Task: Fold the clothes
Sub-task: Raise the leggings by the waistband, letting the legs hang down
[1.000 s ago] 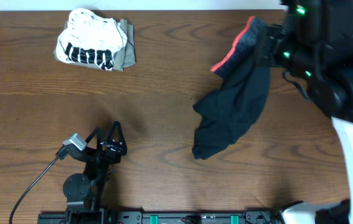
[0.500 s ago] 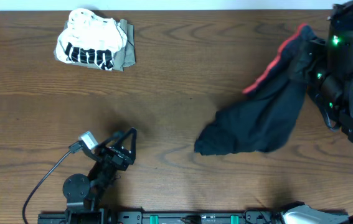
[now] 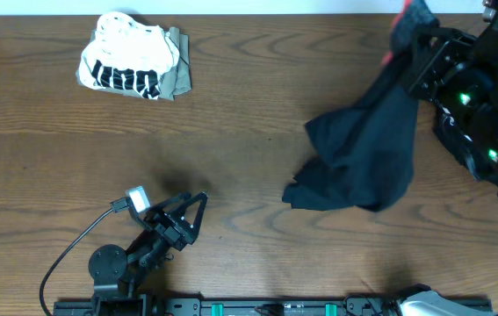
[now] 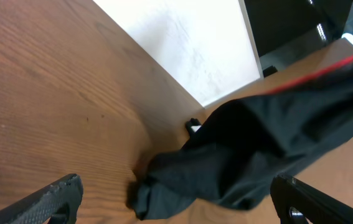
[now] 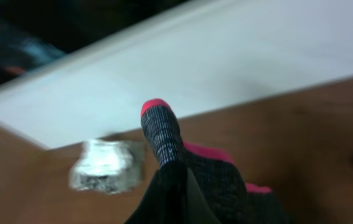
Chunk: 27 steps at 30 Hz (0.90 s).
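The black trousers (image 3: 367,162) hang from my right gripper (image 3: 417,35) at the table's right; their lower end trails on the wood. The grey waistband with red-orange edge (image 5: 170,140) shows in the right wrist view, pinched at the jaws (image 5: 185,199). My left gripper (image 3: 187,219) is open and empty near the front left, its fingers spread wide (image 4: 176,208), pointing toward the trousers (image 4: 244,155). A folded white black-printed top (image 3: 130,63) lies on an olive piece (image 3: 178,75) at the back left.
The wooden table (image 3: 231,132) has a white edge strip along the back (image 4: 182,43). A cable (image 3: 64,263) runs from the left arm's base at the front edge. The folded pile also shows blurred in the right wrist view (image 5: 104,165).
My right gripper has lifted and swung the trousers to the right and up, so they hang more. My left gripper has turned and moved slightly to the right.
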{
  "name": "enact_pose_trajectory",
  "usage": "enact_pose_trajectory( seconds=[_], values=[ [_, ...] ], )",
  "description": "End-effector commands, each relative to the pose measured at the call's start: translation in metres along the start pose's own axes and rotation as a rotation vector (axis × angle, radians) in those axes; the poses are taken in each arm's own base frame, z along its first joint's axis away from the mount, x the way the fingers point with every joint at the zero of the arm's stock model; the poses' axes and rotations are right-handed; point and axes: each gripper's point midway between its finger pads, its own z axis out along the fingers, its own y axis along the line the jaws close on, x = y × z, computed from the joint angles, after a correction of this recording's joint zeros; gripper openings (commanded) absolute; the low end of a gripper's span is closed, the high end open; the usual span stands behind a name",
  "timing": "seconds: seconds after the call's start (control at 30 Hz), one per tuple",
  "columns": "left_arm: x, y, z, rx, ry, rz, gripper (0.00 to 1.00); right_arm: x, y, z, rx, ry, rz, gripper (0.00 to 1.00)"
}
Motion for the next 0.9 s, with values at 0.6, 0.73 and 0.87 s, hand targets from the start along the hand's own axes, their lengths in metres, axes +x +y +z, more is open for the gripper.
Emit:
enact_pose_trajectory(
  seconds=[0.6, 0.73, 0.87],
  values=[
    [0.022, 0.036, 0.005, -0.105, 0.105, 0.040, 0.98, -0.029, 0.150, -0.087, -0.874, 0.043, 0.077, 0.01],
    [0.022, 0.035, 0.005, -0.104, 0.104, 0.042, 0.98, -0.028, 0.151, -0.087, -0.880, 0.057, 0.090, 0.01],
    [0.021, 0.035, 0.005, -0.101, 0.101, 0.045, 0.98, -0.025, 0.158, -0.096, -0.932, 0.110, 0.133, 0.02]
  ],
)
